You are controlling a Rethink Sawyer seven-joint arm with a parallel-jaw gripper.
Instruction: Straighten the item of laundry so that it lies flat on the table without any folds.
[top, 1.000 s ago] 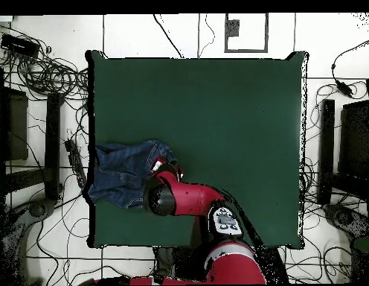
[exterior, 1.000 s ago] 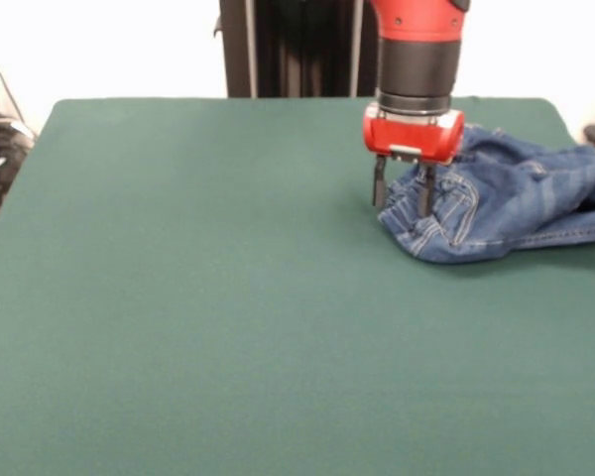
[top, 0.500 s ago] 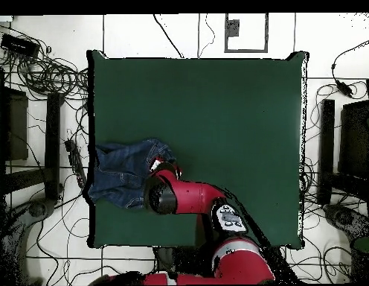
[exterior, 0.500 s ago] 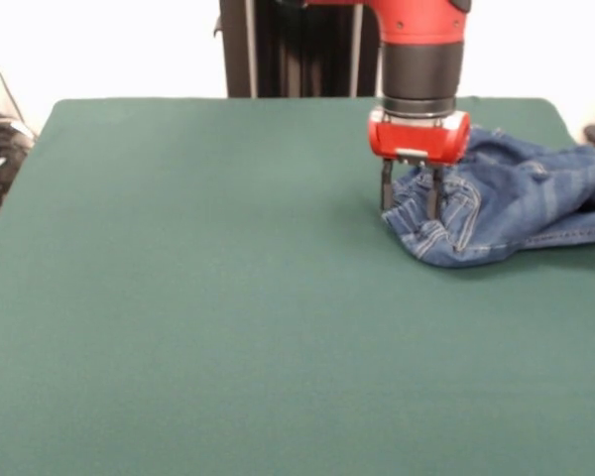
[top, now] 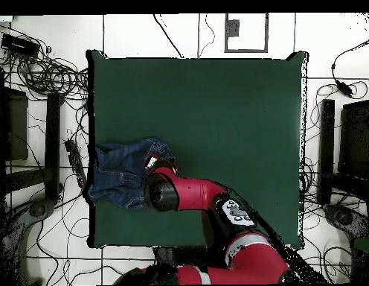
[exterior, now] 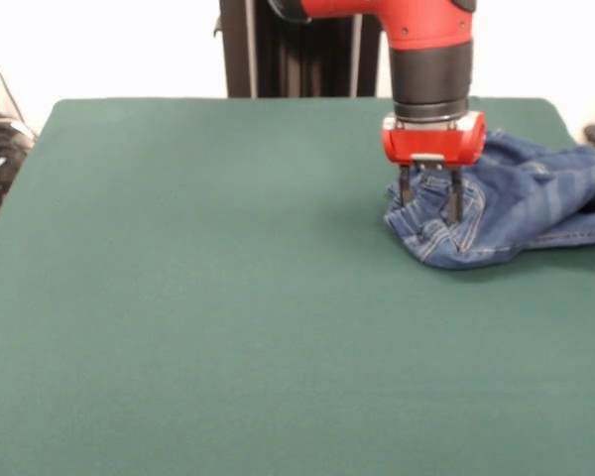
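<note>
Shifting further over the bunched jeans (exterior: 506,213), the gripper (exterior: 428,195) now straddles a fold, jaws apart; no grasp yet, flattening unstarted.

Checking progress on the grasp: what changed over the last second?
The gripper slid sideways, from the jeans' edge to over the bunched cloth, fingers open, straddling a fold. Nothing gripped yet. Jeans remain crumpled at the table's edge.

Matt dark green cloth tabletop (exterior: 228,297), smooth and even, crumpled blue denim jeans (exterior: 506,208) with faded whitish patches and raised tan stitching, glossy red plastic arm shell (exterior: 416,20) with a matt black collar, dark thin jaws below a red housing
</note>
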